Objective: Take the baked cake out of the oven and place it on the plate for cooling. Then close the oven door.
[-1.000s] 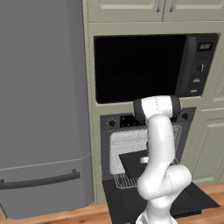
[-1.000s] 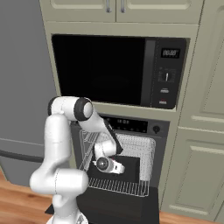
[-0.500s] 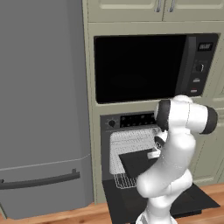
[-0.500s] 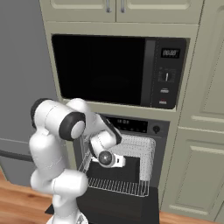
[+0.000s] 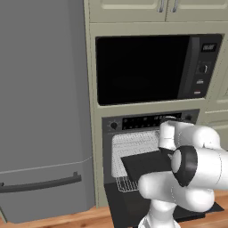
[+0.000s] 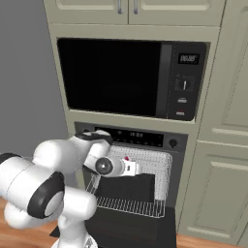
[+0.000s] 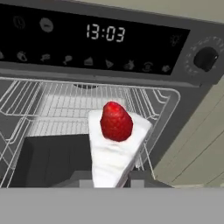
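Hand view gives me 1 white cake (image 7: 114, 153) slice with 1 strawberry (image 7: 116, 121) on top, pinched between my gripper's (image 7: 110, 178) narrowed jaws, lifted over the wire rack (image 7: 52, 109) before the oven (image 7: 105, 39). I count 1 oven door (image 6: 131, 228), dropped open, and 1 microwave (image 6: 133, 77) above.

We read one clear text: "13:03" in pale digits on the digital display (image 7: 105, 33) of the oven (image 7: 109, 43), at about 12 o'clock in the hand view. Along the same control strip, from 9 toward 2 o'clock, we see a row of small pale symbols (image 7: 87, 61), too small for us to name. On the microwave (image 6: 131, 77), at 1 o'clock in the right base view, a little display (image 6: 188, 58) shows pale digits we cannot make out. In the left base view, that display (image 5: 208, 46) sits at 2 o'clock, equally unreadable.
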Robot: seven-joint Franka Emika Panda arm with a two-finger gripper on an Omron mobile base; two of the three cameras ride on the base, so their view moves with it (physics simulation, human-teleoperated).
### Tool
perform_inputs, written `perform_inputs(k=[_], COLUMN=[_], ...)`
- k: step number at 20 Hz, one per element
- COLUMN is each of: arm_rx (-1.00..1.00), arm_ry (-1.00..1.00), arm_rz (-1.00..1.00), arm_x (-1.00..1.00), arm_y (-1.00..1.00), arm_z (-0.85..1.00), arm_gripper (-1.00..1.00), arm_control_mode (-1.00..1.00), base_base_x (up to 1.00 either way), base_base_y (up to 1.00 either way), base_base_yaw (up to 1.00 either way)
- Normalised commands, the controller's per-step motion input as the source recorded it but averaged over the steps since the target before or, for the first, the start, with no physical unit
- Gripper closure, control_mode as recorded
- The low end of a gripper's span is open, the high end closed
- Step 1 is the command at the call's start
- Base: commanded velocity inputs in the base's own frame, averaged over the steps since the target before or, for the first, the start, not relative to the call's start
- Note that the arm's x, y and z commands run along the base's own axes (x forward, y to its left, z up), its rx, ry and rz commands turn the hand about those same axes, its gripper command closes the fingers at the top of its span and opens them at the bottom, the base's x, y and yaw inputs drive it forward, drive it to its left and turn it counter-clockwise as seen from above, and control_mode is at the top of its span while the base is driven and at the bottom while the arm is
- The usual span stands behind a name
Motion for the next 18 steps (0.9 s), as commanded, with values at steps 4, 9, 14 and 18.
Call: perform_inputs(k=[4, 9, 14, 18], arm_rx=[0.01, 0.07, 0.1, 0.11], arm_ry=[0.13, 0.17, 0.16, 0.12], arm_rz=[0.0, 0.0, 0.02, 0.05], arm_x=[-0.12, -0.03, -0.12, -0.36], arm_y=[-0.35, -0.48, -0.63, -0.61], arm_z=[1.0, 0.96, 0.96, 0.95], arm_gripper=[1.0, 1.0, 1.0, 1.0], arm_control_mode=[-1.0, -1.0, -1.0, -1.0], base_base_x=[0.0, 0.0, 0.0, 0.0], base_base_y=[0.0, 0.0, 0.0, 0.0], base_base_yaw=[0.0, 0.0, 0.0, 0.0])
